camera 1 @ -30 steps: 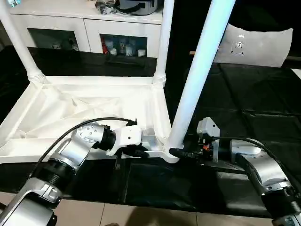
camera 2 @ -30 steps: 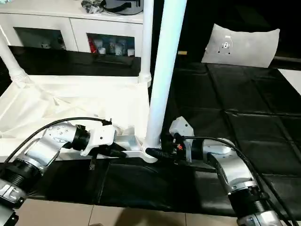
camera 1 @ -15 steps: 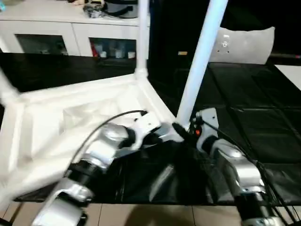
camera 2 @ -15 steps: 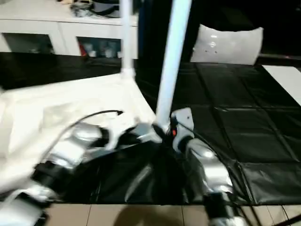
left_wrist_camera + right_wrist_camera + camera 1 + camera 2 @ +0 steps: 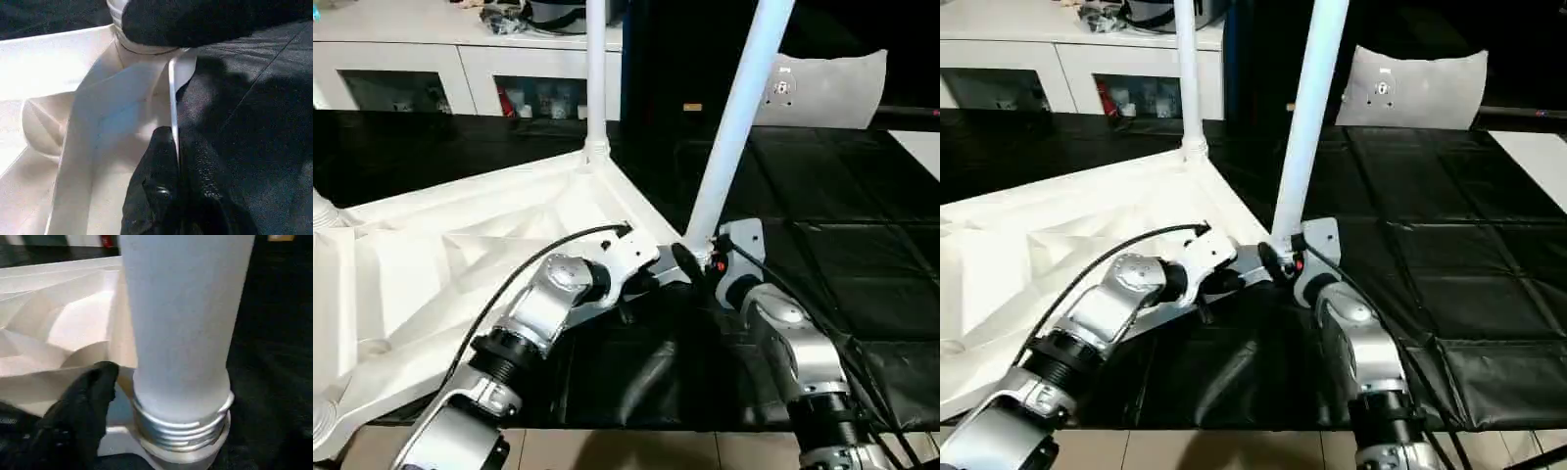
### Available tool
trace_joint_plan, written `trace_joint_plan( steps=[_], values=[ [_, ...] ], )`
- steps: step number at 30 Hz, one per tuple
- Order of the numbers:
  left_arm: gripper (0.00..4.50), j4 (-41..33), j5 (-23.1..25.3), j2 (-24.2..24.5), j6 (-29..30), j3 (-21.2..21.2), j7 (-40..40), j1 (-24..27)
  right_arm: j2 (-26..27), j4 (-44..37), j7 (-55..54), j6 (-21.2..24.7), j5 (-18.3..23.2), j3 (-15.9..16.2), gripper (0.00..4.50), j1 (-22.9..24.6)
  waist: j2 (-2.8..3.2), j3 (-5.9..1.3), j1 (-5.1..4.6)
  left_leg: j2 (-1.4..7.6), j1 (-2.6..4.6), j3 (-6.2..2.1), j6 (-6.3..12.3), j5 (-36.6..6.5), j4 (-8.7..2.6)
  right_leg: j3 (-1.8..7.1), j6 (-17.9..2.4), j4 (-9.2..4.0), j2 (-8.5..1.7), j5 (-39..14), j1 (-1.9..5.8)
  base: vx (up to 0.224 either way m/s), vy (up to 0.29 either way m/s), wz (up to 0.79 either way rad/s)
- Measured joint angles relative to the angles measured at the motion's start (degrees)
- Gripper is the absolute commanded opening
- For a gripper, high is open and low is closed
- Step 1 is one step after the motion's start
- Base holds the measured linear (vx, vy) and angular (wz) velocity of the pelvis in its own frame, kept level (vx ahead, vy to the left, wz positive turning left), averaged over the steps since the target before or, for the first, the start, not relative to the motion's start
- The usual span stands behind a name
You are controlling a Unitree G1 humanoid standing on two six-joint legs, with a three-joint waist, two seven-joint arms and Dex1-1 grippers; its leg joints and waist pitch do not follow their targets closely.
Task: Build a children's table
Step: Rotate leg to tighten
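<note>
Left tool [image 5: 178, 161]: clenched on table top [image 5: 460, 255] rim, frame centre.
Right tool [image 5: 690, 262]: grip state unclear, at leg [image 5: 734, 127] base.

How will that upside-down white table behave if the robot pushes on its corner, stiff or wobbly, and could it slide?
The table probably stays stiff: its underside is ribbed. It likely slides easily, being hollow plastic on smooth black sheeting. The near leg leans and thread shows at its base, so it may wobble.
</note>
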Motion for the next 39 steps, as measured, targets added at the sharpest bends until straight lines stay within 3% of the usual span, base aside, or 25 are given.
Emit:
trace_joint_plan(
  steps=[5,10,16,19,23,26,27,31,32,39],
  values=[
    [0.00,0.0,-0.6,4.1,-3.7,-0.1,-4.2,0.0,-6.4,-3.9,10.0,-2.7,2.2,1.1,4.45,4.6,0.32,0.20,0.28,0.02,-0.15,0.00,0.01,0.0,-0.06,-0.02,0.0,-0.02,0.03,0.0,-0.15,0.000,0.000,0.00],
    [0.00,0.0,-1.0,7.4,-7.0,-0.3,-8.7,0.5,-11.6,-5.9,18.1,-4.0,3.7,1.0,4.45,5.0,0.36,0.22,0.51,0.02,-0.13,0.00,0.01,0.0,-0.06,-0.02,0.0,-0.03,0.03,0.0,-0.13,0.000,0.000,0.00],
    [0.00,0.0,-2.3,12.3,-13.4,-1.4,-16.7,1.2,-17.4,-5.9,28.1,-4.9,5.2,2.4,4.45,4.1,0.36,0.22,0.66,0.03,-0.12,0.00,0.02,0.0,-0.07,-0.03,0.0,-0.02,0.03,0.0,-0.13,0.000,0.000,0.00],
    [0.00,0.0,-2.7,14.5,-16.9,-2.7,-21.0,1.4,-20.1,-5.4,32.9,-6.2,4.7,5.2,4.45,2.6,0.31,0.22,1.05,0.03,-0.13,0.00,0.02,0.0,-0.05,-0.04,0.0,-0.02,0.02,0.0,-0.10,0.000,0.000,0.00],
    [0.00,-0.3,-2.8,15.2,-19.3,-3.5,-24.9,1.4,-20.3,-3.0,37.5,-7.0,3.4,8.6,4.45,1.2,0.25,0.22,1.91,0.02,-0.15,0.01,0.04,0.0,0.05,-0.03,0.0,-0.02,-0.03,0.0,-0.05,0.000,0.000,0.00],
    [0.00,-0.8,-3.2,15.6,-20.3,-4.4,-26.7,1.4,-20.2,-1.3,39.9,-6.8,3.5,9.1,4.45,0.0,0.16,0.24,2.23,0.00,-0.15,0.02,0.06,0.0,0.07,-0.03,0.0,0.00,-0.05,0.0,-0.04,0.000,0.000,0.00],
    [0.00,-1.0,-3.2,15.8,-20.5,-4.5,-27.1,1.4,-20.4,-1.0,40.7,-6.8,3.5,9.4,4.19,-0.2,0.09,0.25,2.29,0.01,-0.16,0.02,0.06,0.0,0.07,-0.05,0.0,0.00,-0.05,0.0,-0.04,0.000,0.000,0.00],
    [0.00,-1.3,-3.2,15.9,-21.0,-5.0,-28.0,1.4,-20.7,-0.6,43.2,-6.7,3.6,11.2,4.07,-0.7,0.04,0.26,2.39,0.02,-0.16,0.02,0.06,0.0,0.07,-0.06,0.0,0.01,-0.05,0.0,-0.04,0.000,0.000,0.00],
    [0.00,-1.3,-3.2,15.9,-21.1,-5.0,-28.3,1.4,-20.7,-0.1,43.8,-6.5,3.6,11.4,3.79,-1.2,0.02,0.27,2.39,0.01,-0.16,0.02,0.09,0.0,0.08,-0.06,0.0,0.02,-0.05,0.0,-0.04,0.000,0.000,0.00],
    [0.00,-1.4,-3.2,16.1,-22.1,-5.3,-29.0,1.4,-20.6,0.8,46.1,-5.6,3.6,11.8,3.24,-2.2,-0.19,0.25,2.60,0.02,-0.17,0.02,0.10,0.0,0.08,-0.08,0.0,0.02,-0.06,0.0,-0.04,0.000,0.000,0.00]
  ],
)
